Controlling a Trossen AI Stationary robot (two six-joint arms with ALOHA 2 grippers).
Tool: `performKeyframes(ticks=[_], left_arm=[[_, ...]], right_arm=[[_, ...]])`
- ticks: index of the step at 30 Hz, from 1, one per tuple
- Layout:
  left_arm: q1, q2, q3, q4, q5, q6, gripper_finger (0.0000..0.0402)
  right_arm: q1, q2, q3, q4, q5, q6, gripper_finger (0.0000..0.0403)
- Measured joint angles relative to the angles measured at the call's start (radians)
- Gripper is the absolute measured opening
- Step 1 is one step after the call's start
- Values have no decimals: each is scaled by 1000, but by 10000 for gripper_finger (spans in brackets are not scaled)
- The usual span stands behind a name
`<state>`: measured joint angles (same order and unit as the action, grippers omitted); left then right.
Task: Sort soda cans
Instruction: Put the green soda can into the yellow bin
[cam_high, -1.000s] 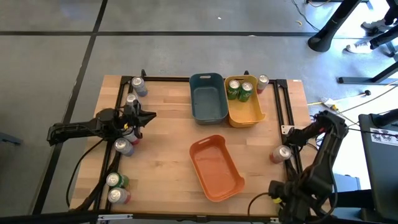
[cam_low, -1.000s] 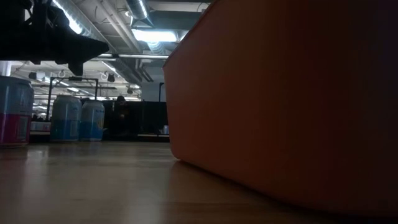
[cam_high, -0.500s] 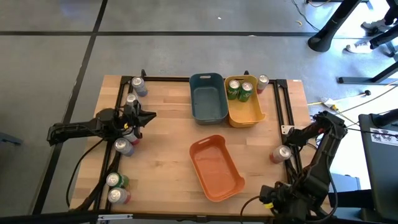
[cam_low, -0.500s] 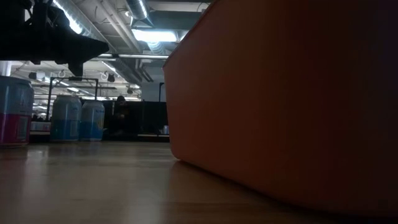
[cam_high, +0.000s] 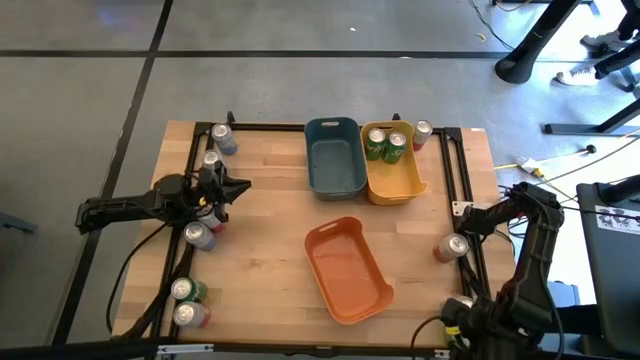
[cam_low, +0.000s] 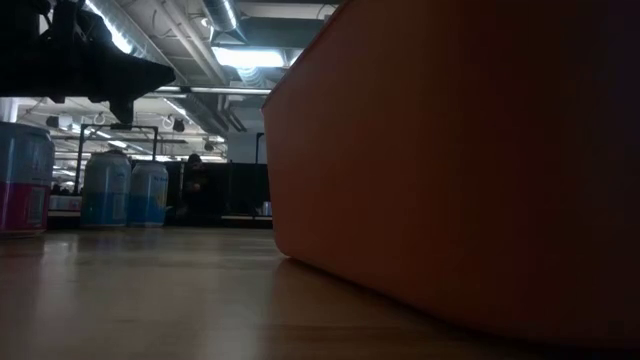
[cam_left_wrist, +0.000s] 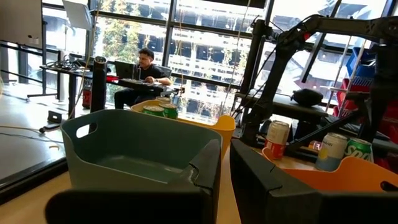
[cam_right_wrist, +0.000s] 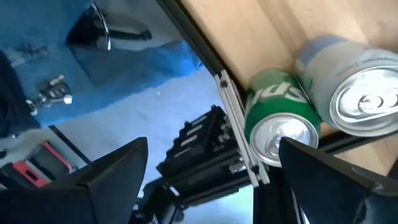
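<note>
L gripper (cam_high: 222, 188) shut, empty, at table's left edge; nearest can (cam_high: 197, 235) upright, just frontward of it; R gripper (cam_right_wrist: 208, 163) wide, off front-right corner

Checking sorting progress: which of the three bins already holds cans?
The yellow bin, rightmost at the far edge, holds two green cans; the others hold none.
</note>
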<state>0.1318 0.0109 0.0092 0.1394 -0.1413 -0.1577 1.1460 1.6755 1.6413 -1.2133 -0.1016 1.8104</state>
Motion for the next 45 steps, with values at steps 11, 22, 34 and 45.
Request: performKeyframes(ticks=[11, 22, 34, 45], left_arm=[[0, 0, 0, 0, 0, 0, 29], [0, 0, 0, -1, 0, 0, 29], [0, 0, 0, -14, -1, 0, 29], [0, 0, 0, -26, -1, 0, 29]], right_arm=[[0, 113, 0, -66, -224, -114, 358], [0, 144, 1, -115, -171, -148, 358], [0, 200, 1, -123, -203, -244, 358], [11, 215, 2, -138, -181, -245, 358]])
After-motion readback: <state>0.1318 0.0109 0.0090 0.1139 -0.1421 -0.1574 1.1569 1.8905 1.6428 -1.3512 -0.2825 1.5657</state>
